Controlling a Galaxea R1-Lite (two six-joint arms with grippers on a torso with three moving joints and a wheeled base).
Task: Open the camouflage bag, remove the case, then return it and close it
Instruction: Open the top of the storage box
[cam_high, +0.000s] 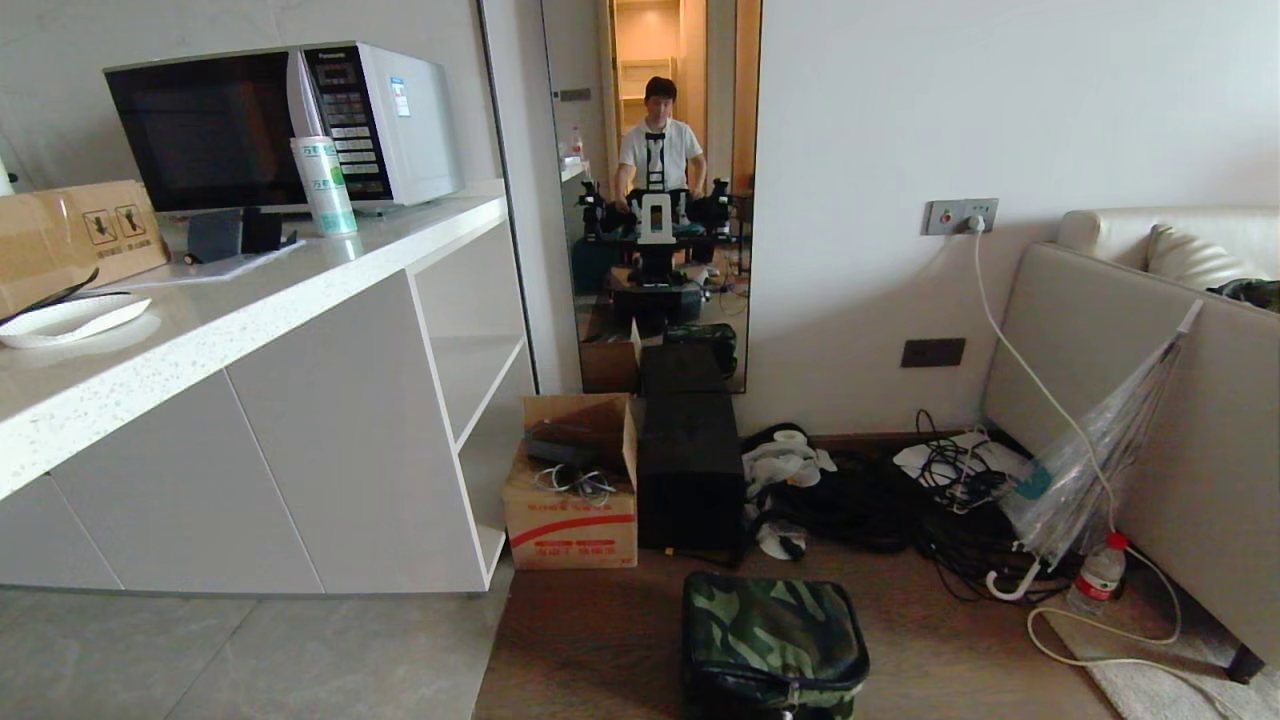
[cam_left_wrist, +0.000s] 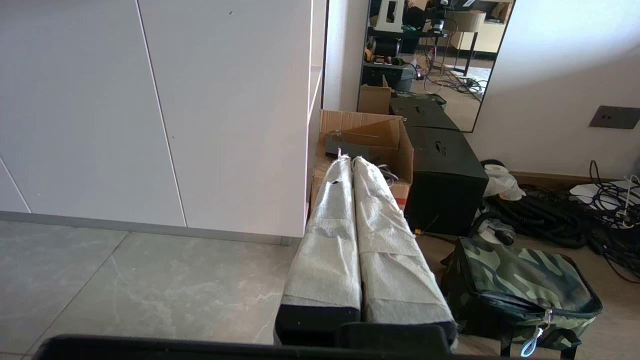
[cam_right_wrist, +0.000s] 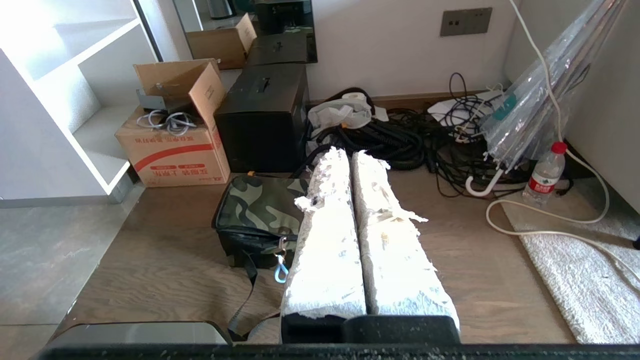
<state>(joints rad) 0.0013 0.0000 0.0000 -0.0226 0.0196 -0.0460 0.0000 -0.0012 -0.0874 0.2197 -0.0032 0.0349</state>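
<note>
The camouflage bag (cam_high: 772, 632) sits zipped shut on the wooden floor at the bottom centre of the head view, its black strap trailing on the floor. It also shows in the left wrist view as the same bag (cam_left_wrist: 520, 285) and in the right wrist view (cam_right_wrist: 257, 212), with a blue loop on its zip pull (cam_right_wrist: 281, 272). The case is hidden. My left gripper (cam_left_wrist: 349, 159) is shut and empty, held above the floor short of the bag. My right gripper (cam_right_wrist: 344, 151) is shut and empty, held high above the floor short of the bag. Neither arm shows in the head view.
Behind the bag stand a tall plain black box (cam_high: 688, 468) and an open cardboard box (cam_high: 572, 490). A white cabinet (cam_high: 300, 420) is on the left, tangled cables (cam_high: 900, 500), an umbrella (cam_high: 1090, 470) and a water bottle (cam_high: 1098, 575) on the right by a sofa (cam_high: 1150, 400). A mirror (cam_high: 650, 200) reflects a person.
</note>
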